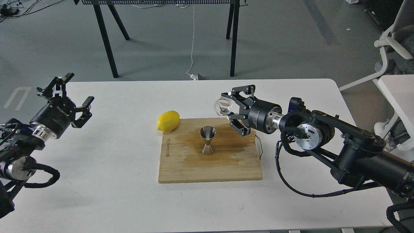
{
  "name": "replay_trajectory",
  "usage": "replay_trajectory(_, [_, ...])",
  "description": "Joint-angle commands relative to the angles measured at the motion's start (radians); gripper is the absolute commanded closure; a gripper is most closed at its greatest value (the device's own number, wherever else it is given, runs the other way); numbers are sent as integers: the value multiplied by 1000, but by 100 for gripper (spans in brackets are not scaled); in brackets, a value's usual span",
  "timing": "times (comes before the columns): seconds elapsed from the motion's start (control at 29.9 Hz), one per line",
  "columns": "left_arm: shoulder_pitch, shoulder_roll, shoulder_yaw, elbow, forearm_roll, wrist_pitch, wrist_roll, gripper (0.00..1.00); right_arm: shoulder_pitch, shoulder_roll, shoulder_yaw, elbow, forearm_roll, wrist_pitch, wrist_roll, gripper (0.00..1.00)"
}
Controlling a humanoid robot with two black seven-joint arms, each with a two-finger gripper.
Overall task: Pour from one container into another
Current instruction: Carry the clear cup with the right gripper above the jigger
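My right claw [230,108] grasping glass cup [223,107], tipped sideways, above and right of jigger [207,140] upright on cutting board [210,161] to catch pour. Left claw [71,98] released, parked clear.

Our right gripper [233,108] with the glass cup [223,107] sits up and right of the jigger [207,141]; open air between them. Lemon [168,121] blocks the cutting board [181,168] at its back-left corner. Table [106,181] left of the board is bare; our left gripper [69,97] hangs well apart over it.
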Motion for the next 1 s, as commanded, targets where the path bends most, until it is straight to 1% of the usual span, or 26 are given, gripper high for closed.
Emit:
replay_trajectory(0.0, [2,-2,0,0,0,0,0,2,46,0,-55,-2,-6,0,0,60])
replay_trajectory(0.2, [6,0,0,2,-2,0,0,2,94,1,-129,3,-12,0,-2,60])
replay_trajectory(0.74, [6,-2,-1,2,-2,0,0,2,181,1,-249,4,-110,1,-2,60])
replay_trajectory(0.97, [8,0,-1,2,-2,0,0,2,247,1,-331,4,-147,3,0,60])
